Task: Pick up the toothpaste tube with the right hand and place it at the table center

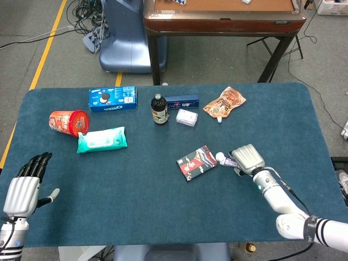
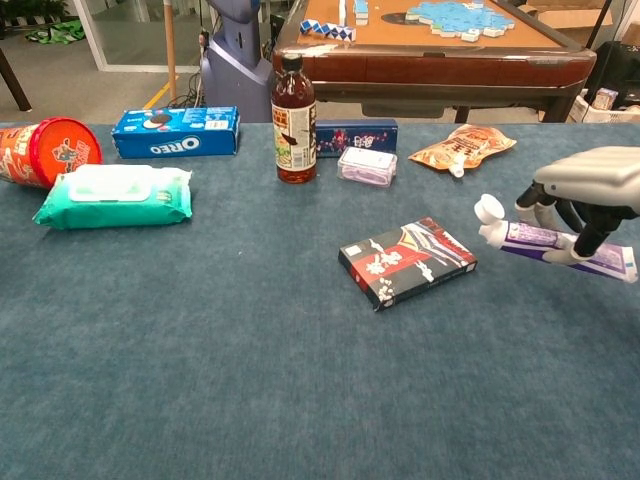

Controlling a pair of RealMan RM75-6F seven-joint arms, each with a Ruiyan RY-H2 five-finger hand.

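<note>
Setting: blue-carpeted desk (image 1: 163, 217); grey floor, cables and a wooden table (image 1: 223, 16) seen behind it.
Tube: toothpaste tube (image 2: 545, 243) is held clear of the desk, near-level, white cap toward centre, on the robot's right side, just right of the patterned box (image 2: 407, 261).
Right hand: right hand (image 2: 590, 190) is closed over the tube body from above; fingers (image 2: 583, 238) are wrapped at mid-length; cap and tail crimp are left free.
Left hand: left hand (image 1: 24, 185) is at the near-left desk edge, holding nothing, fingers straight and together, thumb apart.
Handling (judged): light, soft-walled, prob. smooth plastic; likely to dent if squeezed hard and to slide or droop if gripped loosely. The tail is flat and floppy, the cap end stiffer. Mid-body hold looks sensible; firm but moderate pressure is advised.
In the way: patterned box lies betw. tube and desk centre, cap close to its corner; it prob. needs to be cleared by carrying over or around it.
Others: bottle (image 1: 159, 110), dark blue box (image 1: 182, 101), small clear pack (image 1: 187, 117), orange pouch (image 1: 225, 102) along the far side; Oreo box (image 1: 112, 98), red cup (image 1: 68, 123) on its side, wipes pack (image 1: 101, 140) far left — all well apart from the path.
</note>
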